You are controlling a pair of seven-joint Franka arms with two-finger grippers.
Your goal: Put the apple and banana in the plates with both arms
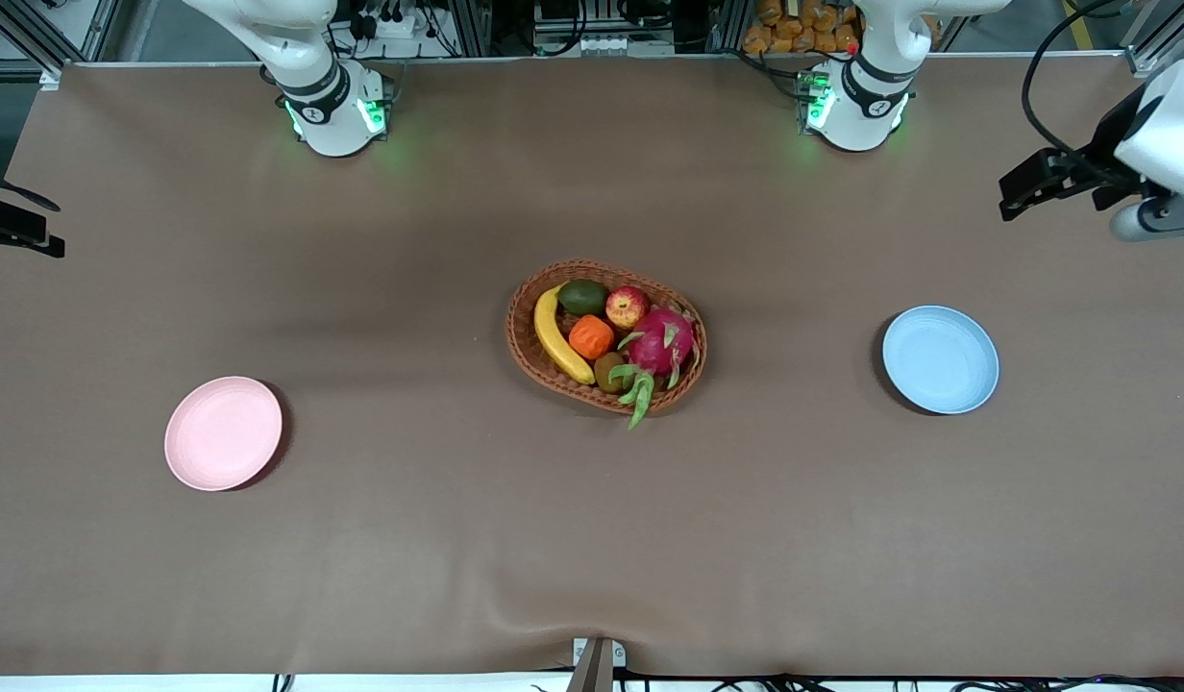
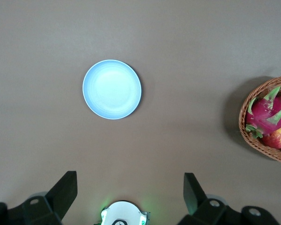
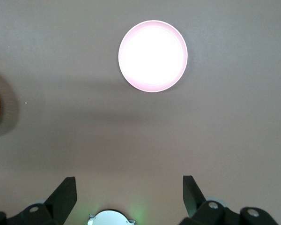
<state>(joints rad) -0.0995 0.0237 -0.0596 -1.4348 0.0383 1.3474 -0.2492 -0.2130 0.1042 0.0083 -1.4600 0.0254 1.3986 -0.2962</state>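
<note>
The apple [image 1: 627, 308] and the banana [image 1: 560, 336] lie in a wicker basket [image 1: 530, 360] at the table's middle. The apple also shows in the left wrist view [image 2: 277, 138]. The pale pink plate [image 1: 223, 432] lies toward the right arm's end and shows in the right wrist view [image 3: 152, 55]. The light blue plate [image 1: 940, 358] lies toward the left arm's end and shows in the left wrist view [image 2: 112, 89]. Both plates hold nothing. My left gripper [image 2: 130, 185] is open and empty, high over the left arm's end [image 1: 1020, 192]. My right gripper [image 3: 129, 187] is open and empty, high over the right arm's end [image 1: 20, 231].
The basket also holds a ribbed orange fruit [image 1: 591, 336], a pink dragon fruit [image 1: 661, 341], a green fruit [image 1: 582, 296] and a small brown fruit [image 1: 608, 372]. The arm bases [image 1: 334, 115] [image 1: 856, 111] stand along the table's edge farthest from the front camera.
</note>
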